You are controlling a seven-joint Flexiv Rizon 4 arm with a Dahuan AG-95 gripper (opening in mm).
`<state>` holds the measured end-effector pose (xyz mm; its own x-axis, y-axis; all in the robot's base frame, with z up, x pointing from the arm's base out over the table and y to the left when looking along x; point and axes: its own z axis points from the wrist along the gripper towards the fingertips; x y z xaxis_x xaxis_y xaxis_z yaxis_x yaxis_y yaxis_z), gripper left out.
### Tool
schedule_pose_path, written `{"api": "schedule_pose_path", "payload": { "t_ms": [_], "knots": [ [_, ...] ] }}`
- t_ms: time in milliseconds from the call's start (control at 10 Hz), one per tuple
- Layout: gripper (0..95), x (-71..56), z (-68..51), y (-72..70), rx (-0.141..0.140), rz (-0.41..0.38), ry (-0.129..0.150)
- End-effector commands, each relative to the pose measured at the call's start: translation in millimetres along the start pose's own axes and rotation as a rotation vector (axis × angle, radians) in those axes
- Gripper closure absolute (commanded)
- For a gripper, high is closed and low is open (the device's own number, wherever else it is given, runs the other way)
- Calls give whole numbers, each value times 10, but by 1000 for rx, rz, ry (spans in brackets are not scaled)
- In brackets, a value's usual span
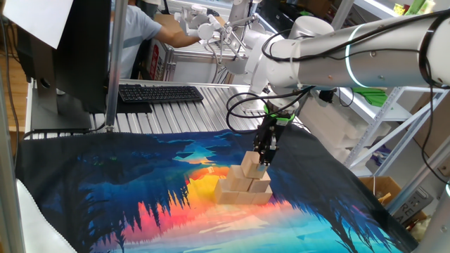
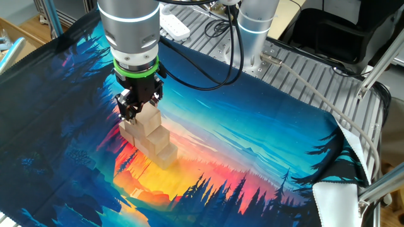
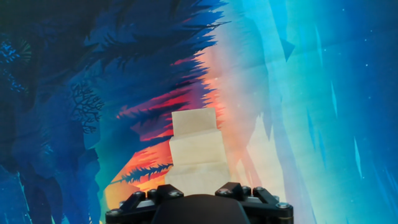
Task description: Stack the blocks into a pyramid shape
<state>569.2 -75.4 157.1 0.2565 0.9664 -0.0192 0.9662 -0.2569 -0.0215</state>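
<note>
Several tan wooden blocks point(image 1: 242, 191) form a stepped pile on the painted cloth, with a bottom row, a shorter middle row and one top block point(image 1: 251, 167). The pile also shows in the other fixed view point(image 2: 158, 145) and as three steps in the hand view point(image 3: 195, 149). My gripper point(image 1: 264, 159) hangs straight down onto the top block point(image 2: 149, 120), which sits turned a little against the rows below. The fingers seem shut on that block, level with the pile's top. In the hand view my gripper fingers show at the bottom edge.
The cloth point(image 1: 126, 197) covers the table. A keyboard point(image 1: 158, 93) and a monitor stand at the back. A person sits behind the table. A metal post point(image 1: 114, 63) stands at the back left.
</note>
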Motion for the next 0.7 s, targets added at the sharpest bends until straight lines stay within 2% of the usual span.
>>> {"api": "schedule_pose_path", "payload": {
  "t_ms": [100, 300, 400, 700],
  "knots": [
    [760, 0, 0, 0, 0, 0, -1],
    [760, 0, 0, 0, 0, 0, -1],
    [380, 17, 23, 13, -1, 7, -11],
    [380, 17, 23, 13, -1, 6, -9]
  ]
}}
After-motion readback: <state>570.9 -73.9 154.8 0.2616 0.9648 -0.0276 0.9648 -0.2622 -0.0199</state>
